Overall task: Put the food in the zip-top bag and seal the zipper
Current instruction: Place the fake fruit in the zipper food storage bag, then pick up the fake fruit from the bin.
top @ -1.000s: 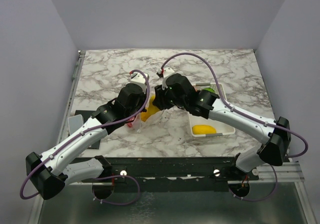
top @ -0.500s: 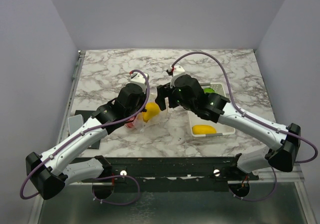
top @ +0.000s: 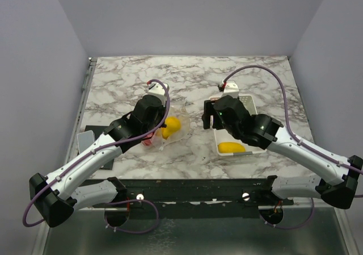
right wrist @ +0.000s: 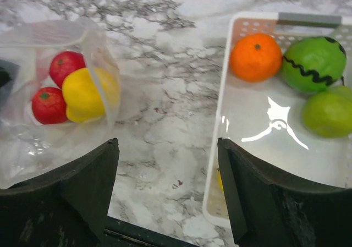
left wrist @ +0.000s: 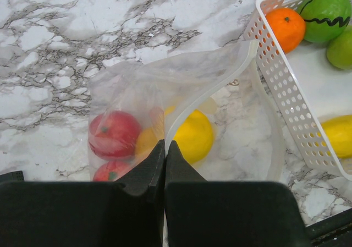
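Note:
The zip-top bag lies mid-table with its mouth held open. It holds two red fruits and yellow ones; they also show in the right wrist view. My left gripper is shut on the zipper at the bag's mouth edge. My right gripper is open and empty, above the table between the bag and the tray's left rim. An orange, a dark-striped green ball, a light green fruit and a yellow fruit lie in the tray.
The white perforated tray stands right of the bag, its wall close to the bag's mouth. A black mat with a grey object lies at the left edge. Walls close in the sides and back.
My right gripper has pulled back from the bag's mouth to the right, toward the tray, and is open. A yellow fruit now shows clearly in the bag. The left arm has not moved.

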Robot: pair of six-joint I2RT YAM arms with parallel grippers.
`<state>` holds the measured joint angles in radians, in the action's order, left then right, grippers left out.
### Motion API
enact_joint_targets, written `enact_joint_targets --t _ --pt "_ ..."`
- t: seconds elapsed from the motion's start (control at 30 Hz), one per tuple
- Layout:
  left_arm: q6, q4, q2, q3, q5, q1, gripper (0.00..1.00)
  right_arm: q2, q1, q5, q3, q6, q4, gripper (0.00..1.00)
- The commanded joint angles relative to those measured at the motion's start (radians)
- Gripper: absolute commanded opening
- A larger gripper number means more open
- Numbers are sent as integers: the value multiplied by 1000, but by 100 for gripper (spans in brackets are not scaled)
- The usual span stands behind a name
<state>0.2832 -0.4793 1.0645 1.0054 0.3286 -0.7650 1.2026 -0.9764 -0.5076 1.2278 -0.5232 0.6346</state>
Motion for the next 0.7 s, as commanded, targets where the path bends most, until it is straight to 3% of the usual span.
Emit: enact_joint_targets --t 0.0,0.27,0.67 --pt "-5 16 -8 -14 -8 7 0 -49 -2 -156 -52 -130 168 77" --pt "-6 16 -2 -14 -11 7 0 -65 106 -270 -170 -209 253 78" --pt "-11 16 0 -16 -5 6 0 72 380 -127 -256 -55 23 85"
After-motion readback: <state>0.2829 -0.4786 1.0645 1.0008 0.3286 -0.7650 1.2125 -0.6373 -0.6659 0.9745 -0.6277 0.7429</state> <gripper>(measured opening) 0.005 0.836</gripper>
